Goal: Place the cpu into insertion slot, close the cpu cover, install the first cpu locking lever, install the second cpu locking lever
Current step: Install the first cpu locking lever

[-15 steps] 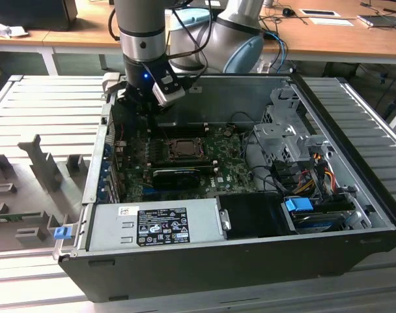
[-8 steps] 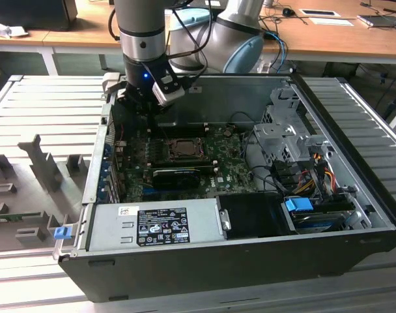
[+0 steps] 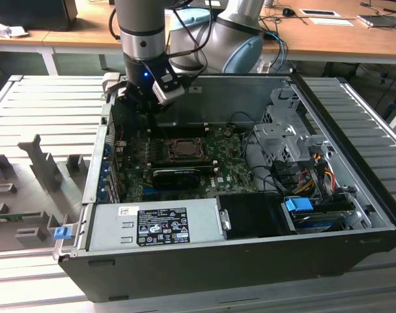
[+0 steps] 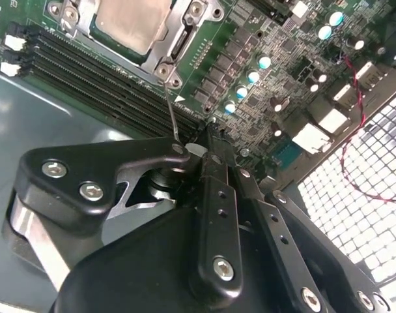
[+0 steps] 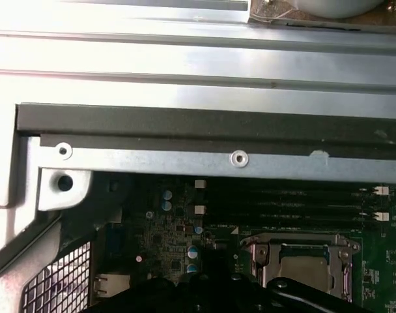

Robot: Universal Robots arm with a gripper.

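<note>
As it is seen in the exterior view, the black two-fingered claw (image 3: 149, 120) is lowered into the open dark computer case (image 3: 185, 274), which is stood on the grey slatted surface (image 3: 48, 104). It is placed just beside the square dark insertion slot (image 3: 183, 149) of the green circuit board (image 3: 234, 173).

In the second wrist view, the claw (image 4: 193, 149) is closed together and is just beside the end of a thin steel locking lever (image 4: 171, 107). The small flat grey cpu (image 4: 131, 23) is laid in the slot, and the dark silver framed cpu cover (image 4: 175, 45) is closed around it.

In the first wrist view, the cpu (image 5: 303, 267) and the cpu cover (image 5: 296, 242) are seen near the bright metal wall (image 5: 185, 163) of the case.
</note>
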